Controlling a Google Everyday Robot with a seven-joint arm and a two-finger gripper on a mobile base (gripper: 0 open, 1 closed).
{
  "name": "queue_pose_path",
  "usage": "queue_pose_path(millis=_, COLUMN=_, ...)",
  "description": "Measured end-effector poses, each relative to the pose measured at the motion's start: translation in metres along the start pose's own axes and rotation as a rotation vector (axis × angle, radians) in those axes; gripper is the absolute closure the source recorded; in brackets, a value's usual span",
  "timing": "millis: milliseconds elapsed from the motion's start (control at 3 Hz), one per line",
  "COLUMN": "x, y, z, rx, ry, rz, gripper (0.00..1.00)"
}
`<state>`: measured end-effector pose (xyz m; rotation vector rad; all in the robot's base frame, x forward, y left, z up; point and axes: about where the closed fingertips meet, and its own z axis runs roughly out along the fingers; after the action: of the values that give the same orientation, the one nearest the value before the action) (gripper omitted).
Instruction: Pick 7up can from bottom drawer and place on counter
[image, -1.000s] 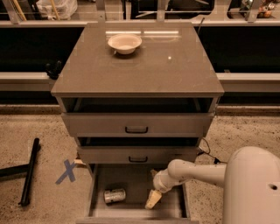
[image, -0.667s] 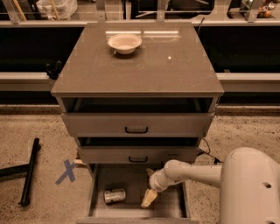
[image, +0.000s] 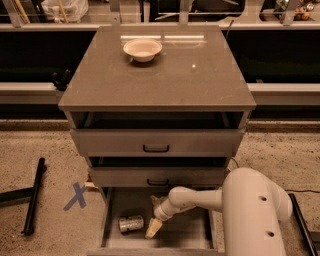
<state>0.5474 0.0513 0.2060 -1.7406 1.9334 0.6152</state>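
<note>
We see the small silvery metal 7up can with its pale green and white label lying on its side on the plain flat floor of the pulled-out bottom drawer, the lowest of the three grey-brown cabinet drawers, towards the drawer's left half. The robot's white arm reaches in from the right, and its pale cream gripper points down into that drawer, just beside the can's right end and seemingly apart from it. The gripper is open, and it holds nothing that we can make out. Above, the two upper drawers with black handles each stand slightly ajar. The large, flat, glossy grey-brown counter on top of the cabinet shows light reflections and bears a shallow white bowl near its far edge. On the speckled floor to the left of the cabinet lie a blue tape cross and a black bar.
</note>
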Motion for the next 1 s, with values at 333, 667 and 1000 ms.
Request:
queue_pose_path(millis=333, x=0.000, y=0.000, z=0.000, rx=0.000, ry=0.000, rz=0.000, gripper=0.00)
queue_pose_path(millis=667, x=-0.002, y=0.002, z=0.013, rx=-0.013, ry=-0.013, rz=-0.027, gripper=0.00)
queue_pose_path(millis=1000, x=-0.008, y=0.004, z=0.037, rx=-0.032, ry=-0.021, rz=-0.080, gripper=0.00)
